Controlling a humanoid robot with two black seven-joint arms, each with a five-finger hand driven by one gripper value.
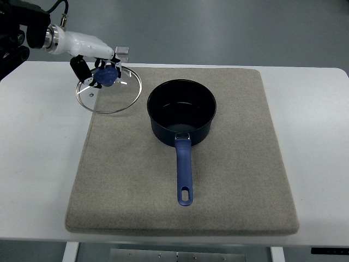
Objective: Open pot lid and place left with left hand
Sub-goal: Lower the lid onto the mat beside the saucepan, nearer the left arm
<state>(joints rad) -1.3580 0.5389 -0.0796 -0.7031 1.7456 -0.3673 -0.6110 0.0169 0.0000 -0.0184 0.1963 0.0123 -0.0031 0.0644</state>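
Grey floor lay behind a white table (pixel 38 164) on which a beige mat (pixel 229 180) was spread. At the mat's middle stood the pot (pixel 181 112), open and dark inside, its blue handle pointing toward the near edge. Its glass lid (pixel 112 94) was already off, sitting at the mat's far-left corner, just a narrow gap from the pot and partly overhanging the mat's edge. Whether it rested flat or hung just above the surface could not be told. The left hand (pixel 101 70), reaching in from the upper left, had its fingers curled around the lid's blue knob (pixel 108 75). The right hand was out of view. Judging by this, the step in hand was the placing; next would come setting the lid fully down, loosening the fingers and lifting straight away so the lid would not be dragged.
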